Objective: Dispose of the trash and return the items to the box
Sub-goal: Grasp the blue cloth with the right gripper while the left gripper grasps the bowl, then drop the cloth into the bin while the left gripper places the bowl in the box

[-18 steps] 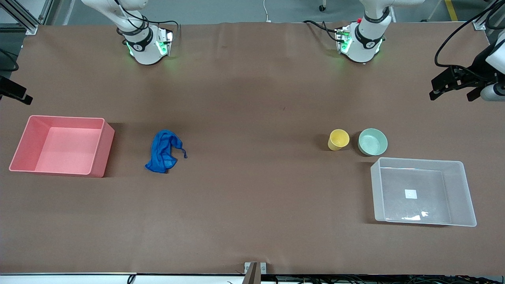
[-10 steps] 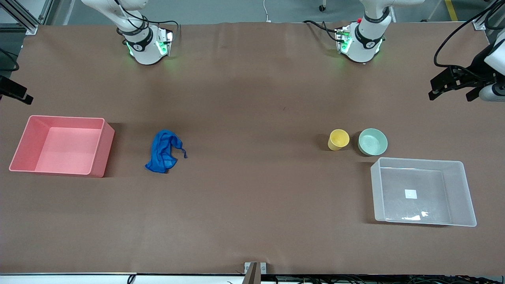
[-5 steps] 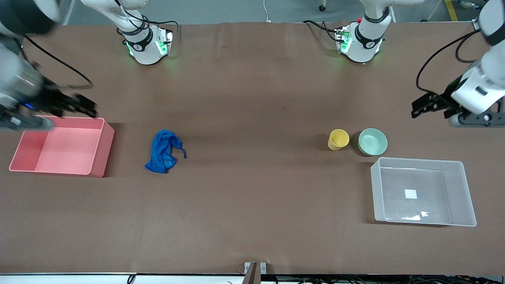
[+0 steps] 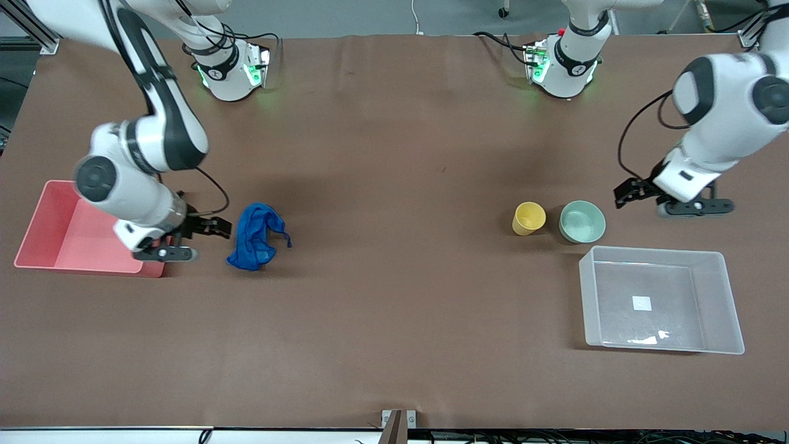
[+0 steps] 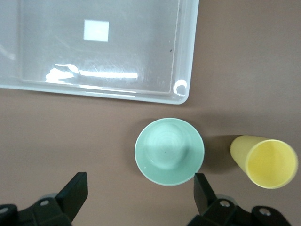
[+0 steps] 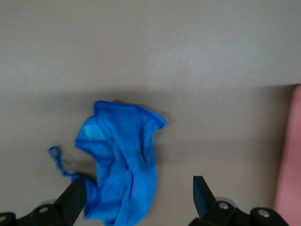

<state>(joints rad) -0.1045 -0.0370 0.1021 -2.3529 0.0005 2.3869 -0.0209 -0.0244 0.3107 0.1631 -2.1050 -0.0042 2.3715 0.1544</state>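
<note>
The royal-blue rag (image 4: 256, 237) lies crumpled on the table beside the pink bin, its string trailing. My right gripper (image 4: 217, 227) hangs open over the rag's edge on the bin's side; in the right wrist view the rag (image 6: 122, 160) reaches between the open fingers of the gripper (image 6: 137, 195). The yellow cup (image 4: 529, 218) and mint-green bowl (image 4: 582, 221) stand side by side, farther from the front camera than the clear box (image 4: 715, 302). My left gripper (image 4: 624, 194) is open and empty over the table by the bowl (image 5: 169, 151), with the cup (image 5: 264, 161) beside it.
The pink bin (image 4: 37, 243) stands at the right arm's end of the table, partly covered by the right arm; its edge shows in the right wrist view (image 6: 292, 165). The clear box (image 5: 186, 56) holds only its white label (image 4: 641, 303).
Both arms have swung in from the table's ends. The right gripper has come over the rag's edge, the left gripper over the table by the bowl. The rag, cup, bowl and bins have not moved.
</note>
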